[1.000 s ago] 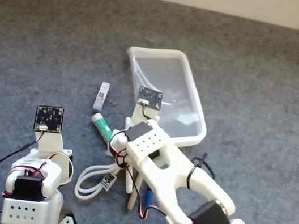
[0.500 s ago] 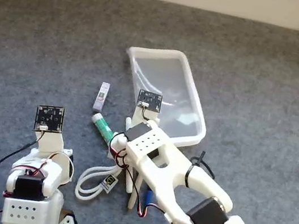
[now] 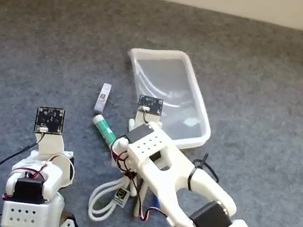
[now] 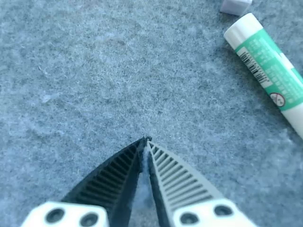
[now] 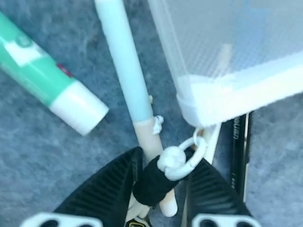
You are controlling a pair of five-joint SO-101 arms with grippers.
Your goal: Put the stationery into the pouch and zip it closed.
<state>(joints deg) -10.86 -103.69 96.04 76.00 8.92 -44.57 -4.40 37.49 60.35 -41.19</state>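
Black cord tab between right gripper's open fingers; left gripper (image 4: 146, 141) clenched, empty. Risk of zipping pouch (image 3: 168, 81) with glue stick (image 5: 40, 80) outside.

White cord loop (image 3: 92, 202) and right gripper (image 5: 163, 160) slightly back toward the arm's base.

You're seeing a grey carpet (image 3: 48, 32) and a translucent white pouch (image 3: 170, 87) with a fine dotted weave. The glue stick (image 3: 104, 129) is showing green with white ends, the pen (image 5: 124, 61) pale blue over cream, the cord (image 3: 94, 204) white, its tab (image 5: 152, 182) black. Your left gripper (image 4: 145, 142) is showing one black and one pale grey ribbed finger.
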